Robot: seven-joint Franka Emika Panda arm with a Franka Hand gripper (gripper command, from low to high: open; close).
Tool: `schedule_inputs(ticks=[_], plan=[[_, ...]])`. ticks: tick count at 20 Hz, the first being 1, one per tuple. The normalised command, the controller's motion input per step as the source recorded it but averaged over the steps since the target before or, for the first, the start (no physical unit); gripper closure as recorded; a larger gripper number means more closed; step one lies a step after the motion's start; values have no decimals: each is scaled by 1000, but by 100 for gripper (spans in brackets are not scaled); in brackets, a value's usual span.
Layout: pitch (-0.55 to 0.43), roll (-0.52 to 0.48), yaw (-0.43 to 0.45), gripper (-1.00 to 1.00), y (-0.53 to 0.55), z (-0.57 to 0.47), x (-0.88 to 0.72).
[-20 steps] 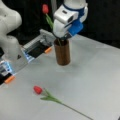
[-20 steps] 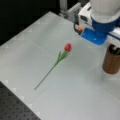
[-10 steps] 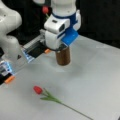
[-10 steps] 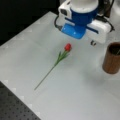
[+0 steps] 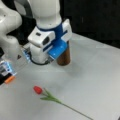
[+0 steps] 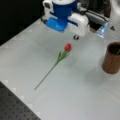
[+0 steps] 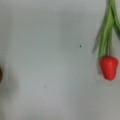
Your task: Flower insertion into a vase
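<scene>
You had the gripper [image 6: 75,37] in the air above the table [image 5: 100,75], and I could not tell how its jaws stood, since the arm's white and blue wrist housing hid all but a small dark tip in a front view. It held nothing that showed, and it touched nothing.

The vase [image 6: 112,58] stood upright on the table, at about three o'clock in a front view, well apart from the flower [image 6: 65,50]. Its round mouth faced up and the inside looked dark; a green stem showed in it. In a front view the vase [image 5: 64,58] stood just behind the wrist housing, partly covered by its blue plate, near the centre of the frame.

The flower lay flat on the table, not in the vase. In a front view its red bud pointed toward one o'clock and its thin stem ran off toward seven o'clock, with the gripper hanging nearest to the bud. In a front view the flower [image 5: 40,90] lay at about seven o'clock, its stem trailing toward five o'clock.

In the wrist view the flower [image 7: 109,67] sat at three o'clock, bud downward, green leaves rising to one o'clock over bare table.
</scene>
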Motion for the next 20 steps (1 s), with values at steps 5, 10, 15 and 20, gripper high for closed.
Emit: schedule_inputs(ticks=[5, 10, 15, 20], plan=[[-145, -178, 108, -100, -257, -501, 234], [5, -201, 201, -100, -232, -320, 136], [61, -153, 298, -100, -236, -274, 152], [80, -62, 250, -100, -164, -172, 176]])
